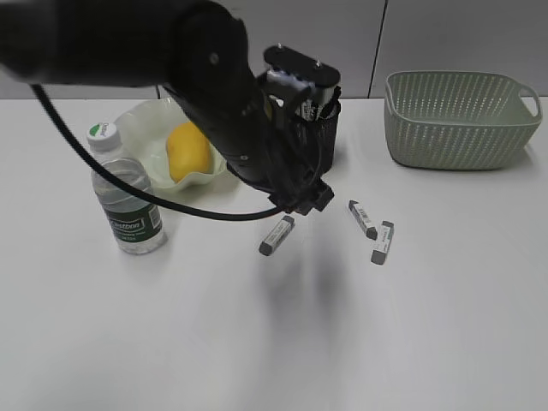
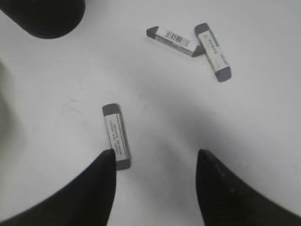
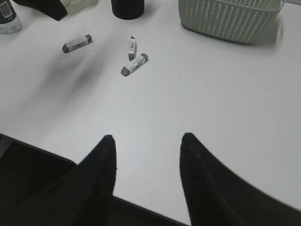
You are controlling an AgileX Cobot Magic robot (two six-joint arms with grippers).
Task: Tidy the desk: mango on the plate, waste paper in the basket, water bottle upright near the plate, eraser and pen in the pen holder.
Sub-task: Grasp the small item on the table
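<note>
Mango [image 1: 188,151] on plate [image 1: 147,122]; bottle [image 1: 126,193] left-front; three erasers [image 1: 276,235] before pen holder [image 1: 313,130]; basket [image 1: 461,118] right

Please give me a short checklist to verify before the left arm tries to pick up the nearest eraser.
1. Left gripper open and empty: ok.
2. Nearest eraser between the fingers: not ok, it lies at the left finger.
3. Other two erasers apart from the target: ok.
4. Pen holder upright: ok.
5. Mango on the plate, water bottle upright: ok.
6. Right gripper away from the erasers: ok.
</note>
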